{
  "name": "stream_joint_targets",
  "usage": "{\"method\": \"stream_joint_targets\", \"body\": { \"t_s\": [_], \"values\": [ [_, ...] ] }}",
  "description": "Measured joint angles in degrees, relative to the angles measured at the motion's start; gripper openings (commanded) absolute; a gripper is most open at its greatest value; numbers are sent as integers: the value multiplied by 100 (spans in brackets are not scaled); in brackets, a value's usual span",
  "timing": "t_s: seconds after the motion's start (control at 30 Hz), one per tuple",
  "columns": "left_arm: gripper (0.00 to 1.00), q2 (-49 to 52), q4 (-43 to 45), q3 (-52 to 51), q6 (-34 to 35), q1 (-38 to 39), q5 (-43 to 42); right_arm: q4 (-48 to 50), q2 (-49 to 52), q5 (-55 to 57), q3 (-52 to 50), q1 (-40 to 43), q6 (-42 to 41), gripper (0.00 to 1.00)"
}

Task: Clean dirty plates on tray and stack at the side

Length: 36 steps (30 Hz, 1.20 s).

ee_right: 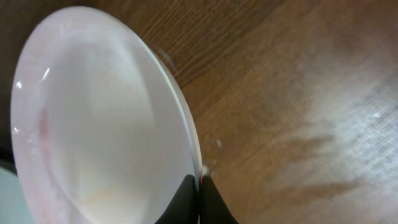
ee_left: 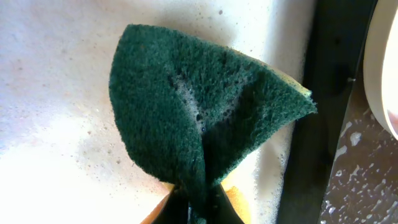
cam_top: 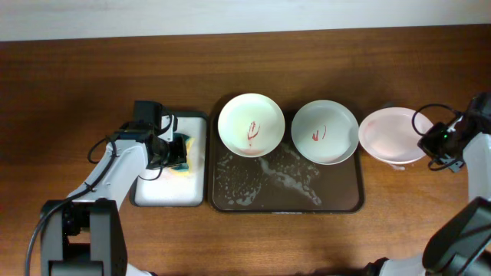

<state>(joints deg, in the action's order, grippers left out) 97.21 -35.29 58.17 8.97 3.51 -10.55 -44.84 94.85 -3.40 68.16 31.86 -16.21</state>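
A cream-white plate and a pale mint plate, each with a red smear, sit at the back of the dark brown tray, which has foamy wet spots. The pinkish-white plate is to the right of the tray, over the wooden table. My right gripper is shut on its right rim. My left gripper is shut on a green and yellow sponge over the small white tray.
The small white tray's soapy white surface and dark rim lie under the sponge, just left of the brown tray. Bare wooden table lies to the right of the pinkish plate.
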Motion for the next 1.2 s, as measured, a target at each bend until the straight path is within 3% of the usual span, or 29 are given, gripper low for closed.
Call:
{"method": "stream_joint_targets", "body": {
  "t_s": [0.03,0.13,0.3,0.47,0.6,0.8,0.87,0.97,1.1,1.2],
  "values": [
    [0,0,0,0,0,0,0,87,26,-68,0,0,2,46],
    [7,0,0,0,0,0,2,254,24,-496,22,0,44,52],
    [9,0,0,0,-24,0,0,190,0,-2035,105,-378,579,52],
    [9,0,0,0,-24,0,0,-96,-20,-2649,118,-2015,1235,52],
    [9,0,0,0,-24,0,0,-7,-17,-2535,118,-3222,1307,52],
    [8,0,0,0,-24,0,0,474,33,-2079,118,-4391,664,49],
    [8,0,0,0,-24,0,0,625,131,-1974,122,-4535,317,48],
    [8,0,0,0,-24,0,0,1683,575,-1615,111,-4800,155,47],
    [8,0,0,-2,-24,0,0,2979,654,-984,133,-4824,605,47],
    [8,0,2,-2,-24,0,0,3209,671,-822,138,-4824,907,45]
  ]
}}
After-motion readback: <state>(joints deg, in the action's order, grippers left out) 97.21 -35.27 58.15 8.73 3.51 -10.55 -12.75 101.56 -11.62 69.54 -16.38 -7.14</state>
